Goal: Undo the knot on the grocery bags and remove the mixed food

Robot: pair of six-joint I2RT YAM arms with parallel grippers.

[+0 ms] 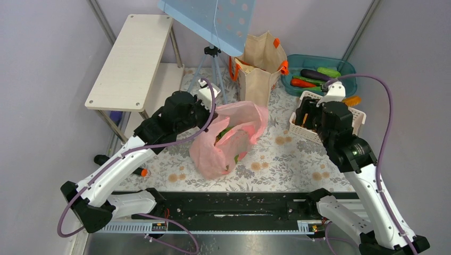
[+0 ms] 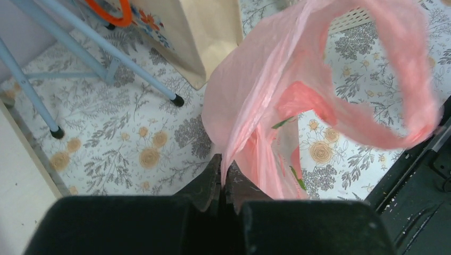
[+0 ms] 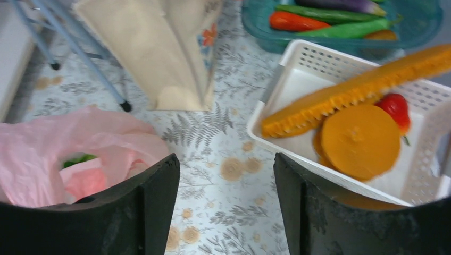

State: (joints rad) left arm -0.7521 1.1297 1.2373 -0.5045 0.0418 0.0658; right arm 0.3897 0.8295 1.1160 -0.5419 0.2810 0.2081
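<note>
Jaws of the left gripper (image 2: 222,183) are pressed together on a fold of the pink grocery bag (image 1: 230,139), and they hold the thin plastic up from its left edge. Jaws of the right gripper (image 3: 226,204) stand wide apart with nothing between them, above the flowered surface (image 1: 287,159) to the right of the bag.

One pink bag is in view. It is thin, crinkly and half see-through, and it lies in the middle of the surface, just in front of the beige tote (image 1: 259,68). Its mouth is open toward the camera, and one loop handle (image 2: 393,79) hangs free in the left wrist view. Inside the bag the mixed food (image 1: 226,135) shows as green leafy bits and some red through the plastic; how many pieces are there I cannot tell.

Right of the bag stands one white basket (image 3: 303,95). It holds one long orange ridged piece (image 3: 351,87), one round orange piece (image 3: 360,141) and one small red piece (image 3: 396,109). Behind this basket, further right of the bag, is one teal tray (image 1: 345,66) with several long vegetables: a dark purple one, green ones and a red-orange one. One tripod (image 1: 211,58) with blue legs stands behind the bag, to the left of the tote, and one pale wooden shelf (image 1: 130,58) is further to the left.
</note>
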